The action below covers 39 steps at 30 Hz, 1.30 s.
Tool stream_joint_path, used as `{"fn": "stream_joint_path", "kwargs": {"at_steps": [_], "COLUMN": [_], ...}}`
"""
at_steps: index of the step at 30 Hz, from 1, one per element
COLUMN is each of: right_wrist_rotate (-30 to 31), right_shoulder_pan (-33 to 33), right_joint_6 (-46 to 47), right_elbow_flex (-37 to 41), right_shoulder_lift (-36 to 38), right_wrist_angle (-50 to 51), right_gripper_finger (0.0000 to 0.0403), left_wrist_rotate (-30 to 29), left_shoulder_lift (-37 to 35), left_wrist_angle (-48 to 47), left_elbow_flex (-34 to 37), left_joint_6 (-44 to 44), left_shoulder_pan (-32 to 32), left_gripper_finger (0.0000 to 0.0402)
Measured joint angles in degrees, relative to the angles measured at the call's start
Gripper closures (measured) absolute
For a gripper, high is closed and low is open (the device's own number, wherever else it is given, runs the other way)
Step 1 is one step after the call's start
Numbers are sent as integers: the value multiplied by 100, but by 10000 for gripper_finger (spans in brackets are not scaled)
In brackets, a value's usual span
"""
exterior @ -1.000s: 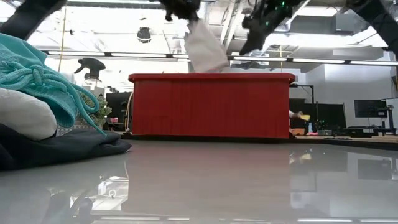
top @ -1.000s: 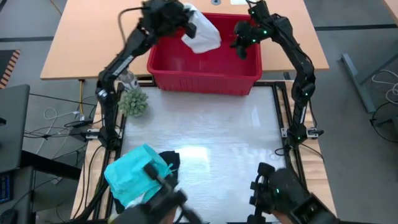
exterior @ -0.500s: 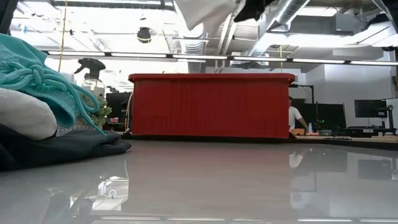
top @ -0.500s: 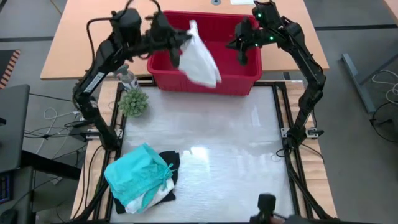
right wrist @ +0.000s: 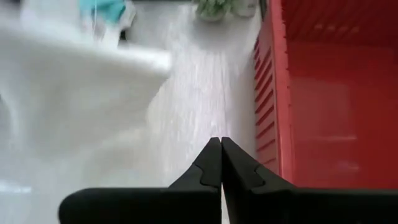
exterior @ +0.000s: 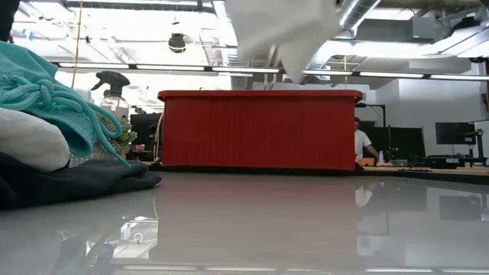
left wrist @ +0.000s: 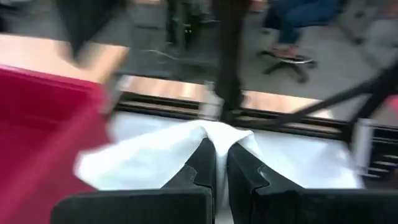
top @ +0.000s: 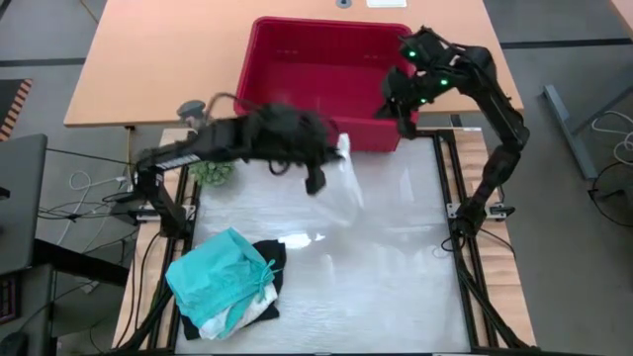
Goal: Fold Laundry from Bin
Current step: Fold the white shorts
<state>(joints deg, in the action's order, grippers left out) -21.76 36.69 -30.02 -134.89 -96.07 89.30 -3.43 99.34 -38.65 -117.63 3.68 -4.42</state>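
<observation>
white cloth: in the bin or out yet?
Out. The white cloth hangs from the left gripper over the table, in front of the red bin; left fingers pinch it.

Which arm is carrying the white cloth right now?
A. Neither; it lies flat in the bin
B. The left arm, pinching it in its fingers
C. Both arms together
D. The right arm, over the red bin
B. The left gripper is shut on the white cloth; the right gripper is shut and empty beside the red bin.

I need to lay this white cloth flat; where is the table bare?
Bare: the table between the red bin and the near edge, right of the folded pile. Crowded: the near left corner, and beside the plant.
</observation>
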Motion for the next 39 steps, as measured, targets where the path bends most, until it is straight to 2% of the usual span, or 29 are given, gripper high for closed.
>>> {"fn": "stream_joint_path", "kwargs": {"at_steps": [4,12,14,17,20,22,26,30,35,39], "right_wrist_rotate": [-20,-127,-306,-871,-945,-874,-941,-957,-922,-833], "right_shoulder_pan": [-2,-324,-500,-922,-1451,-1726,-2118,-2322,-2521,-2542], "right_joint_6": [554,1722,1907,1823,1631,1464,1099,1058,1052,1097], "right_elbow_flex": [0,-2,0,187,584,946,1773,2540,3213,3464], "right_shoulder_lift": [299,561,549,528,541,542,537,536,528,483], "right_wrist_angle": [7,26,52,67,68,78,-70,-1094,-2694,-3430], "right_gripper_finger": [374,364,363,363,363,363,355,322,236,161], "left_wrist_rotate": [463,503,882,1788,2808,3122,2837,2247,1826,1682], "left_shoulder_lift": [-100,-293,-273,-308,-400,-551,-993,-1438,-1841,-2036], "left_wrist_angle": [1036,2708,3107,3810,3697,3291,2456,2002,1847,1561], "left_elbow_flex": [1133,3306,3836,4446,4705,4756,4698,4702,4700,4700], "left_joint_6": [420,748,820,770,161,-234,-1061,-1405,-1686,-1995], "left_shoulder_pan": [232,331,261,188,195,249,350,400,430,433], "left_gripper_finger": [401,387,385,388,395,397,395,392,391,391]}}
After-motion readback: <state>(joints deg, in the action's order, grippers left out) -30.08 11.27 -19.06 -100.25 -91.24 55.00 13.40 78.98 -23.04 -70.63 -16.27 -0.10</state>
